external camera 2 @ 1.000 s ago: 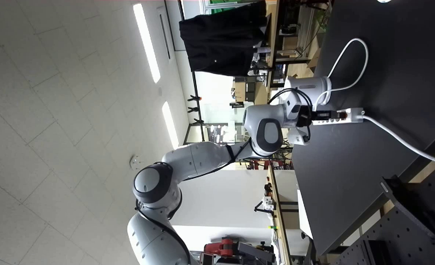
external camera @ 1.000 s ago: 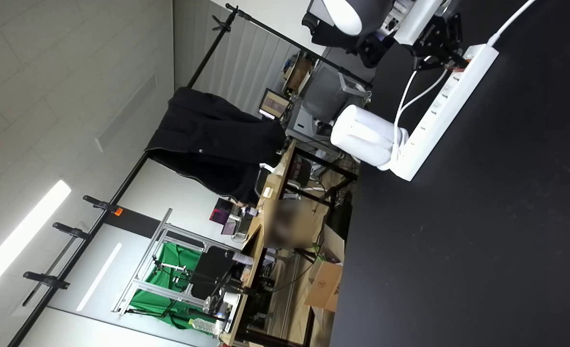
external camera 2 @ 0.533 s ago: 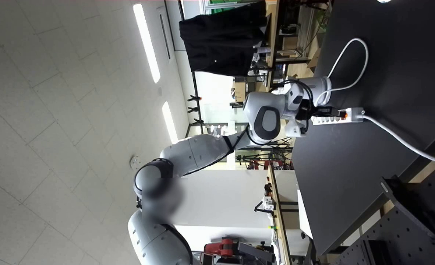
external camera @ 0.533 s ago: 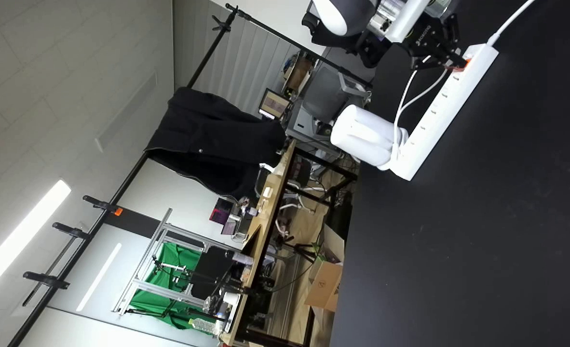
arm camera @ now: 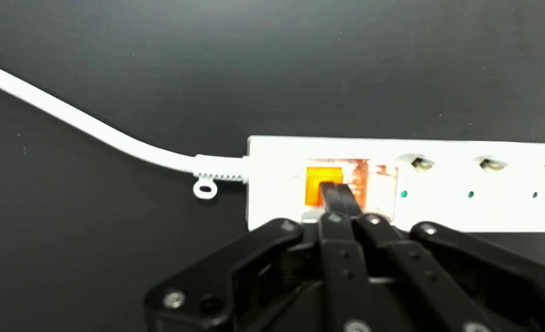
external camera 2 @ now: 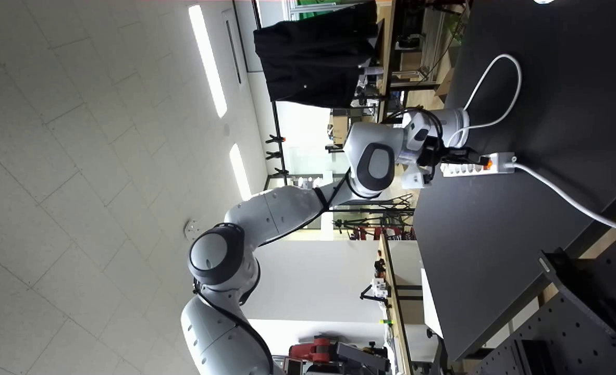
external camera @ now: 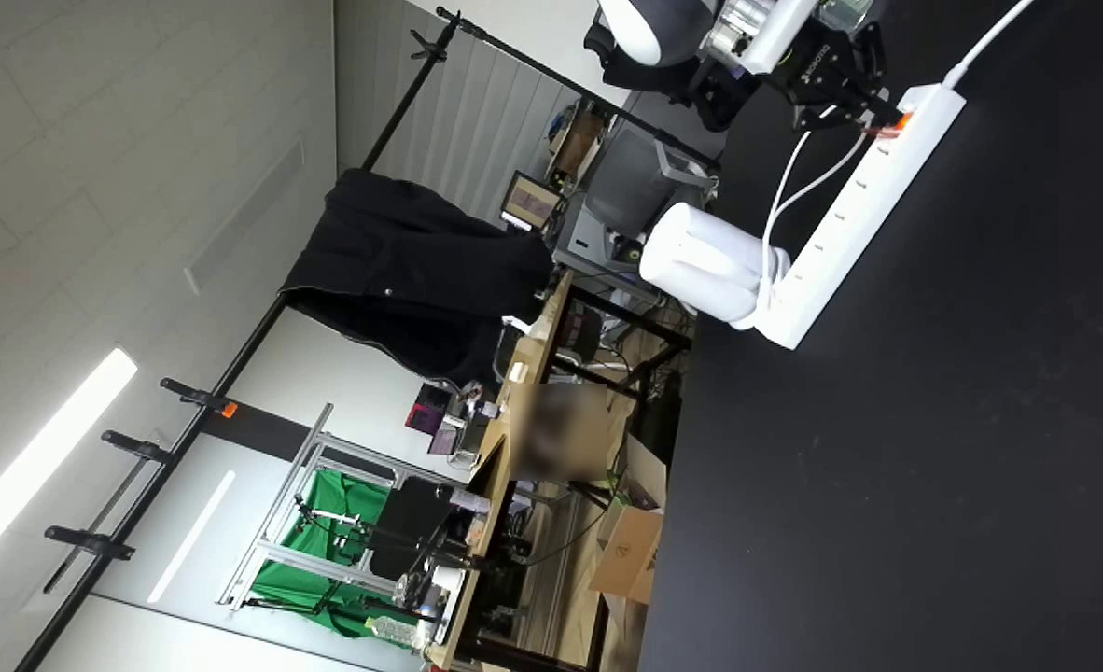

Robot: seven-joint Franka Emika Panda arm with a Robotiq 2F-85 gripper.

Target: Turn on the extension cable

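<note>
You have the extension cable (arm camera: 438,184) lying flat on the dark table (arm camera: 392,69), its switch (arm camera: 315,180) right by your gripper (arm camera: 337,187) in the wrist view, and its white cord (arm camera: 92,127) running off from the switch end. Your fingertips (arm camera: 330,193) are together with nothing seen between them, overlapping the orange switch; whether they press it or sit just above, you can't tell from here, and glare makes it unsure if that bright orange means it is lit. Expect hard, light, smooth plastic that could skid on the table under a sideways shove, and probably a springy rocker that wants a short, firm push straight down. You shouldn't need to grip it; if it slides, take it across its narrow width, clear of the sockets (arm camera: 491,164), and mind the drag of the cord. As for containers, a rounded white thing (external camera: 701,263) that may be a kettle stands close by the extension cable's far end, contents hidden, and a cardboard box (external camera: 630,553) shows beyond the table in an exterior view, its inside unreadable
</note>
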